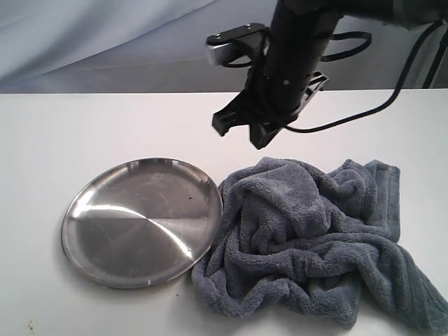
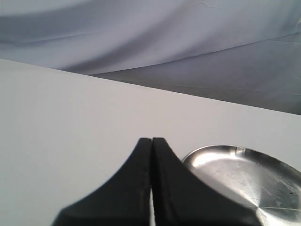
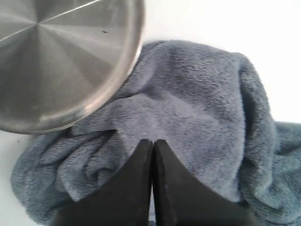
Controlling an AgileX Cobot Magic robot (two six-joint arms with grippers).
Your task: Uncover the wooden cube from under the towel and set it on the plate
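Note:
The blue-grey towel (image 1: 308, 238) lies crumpled on the white table, its left edge touching the plate's rim. The shiny steel plate (image 1: 140, 220) sits to its left with nothing on it. The wooden cube is hidden; no part of it shows in any view. My right gripper (image 1: 245, 133) hangs shut above the towel's far left part, holding nothing. In the right wrist view the gripper (image 3: 153, 141) points down at the towel (image 3: 188, 108), with the plate (image 3: 61, 56) beside it. My left gripper (image 2: 152, 139) is shut and empty over bare table near the plate (image 2: 244, 179); the exterior view does not show it.
The white table (image 1: 84, 133) stretches around the plate and behind the towel. A pale cloth backdrop (image 1: 105, 42) hangs behind the table's far edge. The right arm's black cables (image 1: 364, 112) trail at the back right.

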